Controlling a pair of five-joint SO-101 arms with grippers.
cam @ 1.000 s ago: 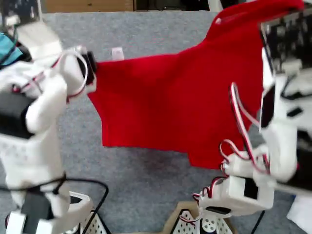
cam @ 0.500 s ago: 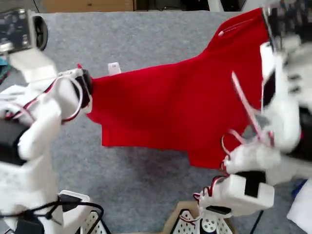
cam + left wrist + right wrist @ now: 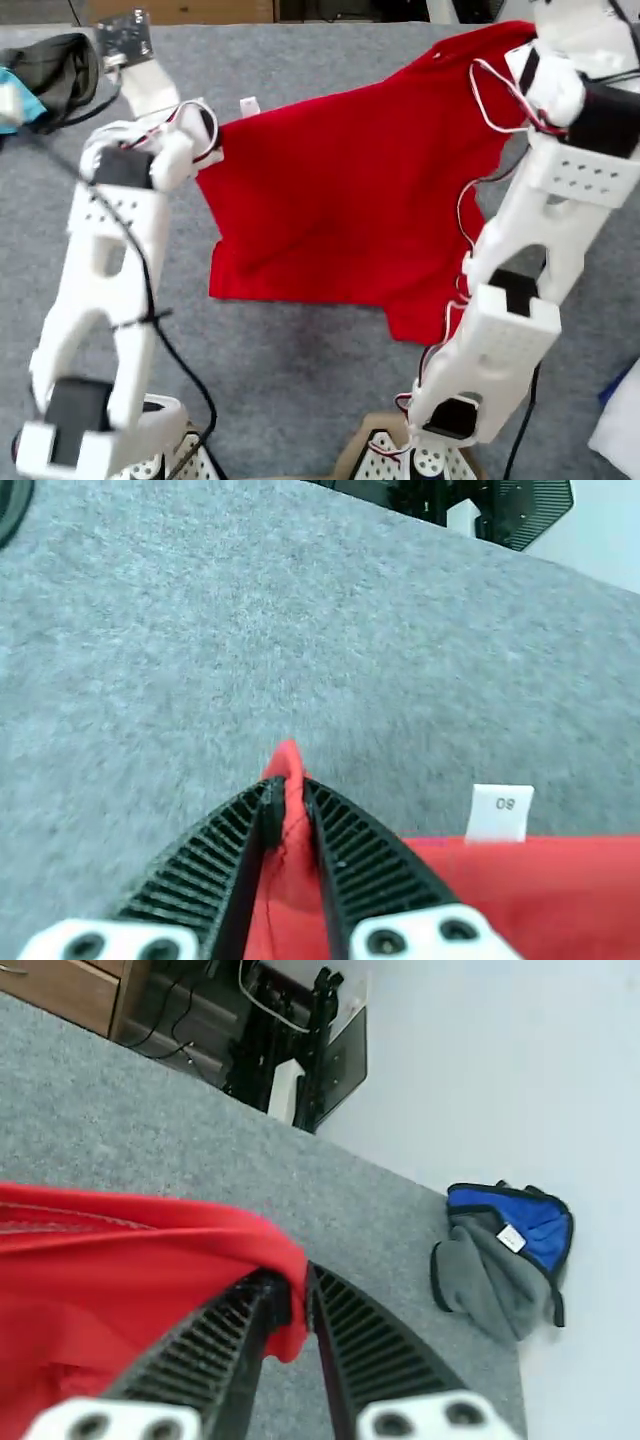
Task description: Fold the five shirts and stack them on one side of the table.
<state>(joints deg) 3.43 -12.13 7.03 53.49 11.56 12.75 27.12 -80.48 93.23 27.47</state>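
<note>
A red shirt (image 3: 360, 210) hangs stretched between both arms above the grey table (image 3: 290, 380). At the shirt's left corner my left gripper (image 3: 207, 140) is shut on the cloth; in the left wrist view the black fingers (image 3: 240, 855) pinch a red fold (image 3: 288, 780), with a white tag (image 3: 499, 813) beside it. At the far right my right gripper (image 3: 535, 45) is shut on the shirt's other edge; the right wrist view has red cloth (image 3: 120, 1290) caught between its jaws.
A dark and teal bundle of clothes (image 3: 50, 72) lies at the table's far left. A grey and blue shirt (image 3: 505, 1255) lies crumpled near the table's edge. White and blue cloth (image 3: 620, 420) sits at the near right. Both arm bases stand along the front edge.
Both arms have come down lower over the table with the red shirt held between them, and its upper edge has shifted toward the far side.
</note>
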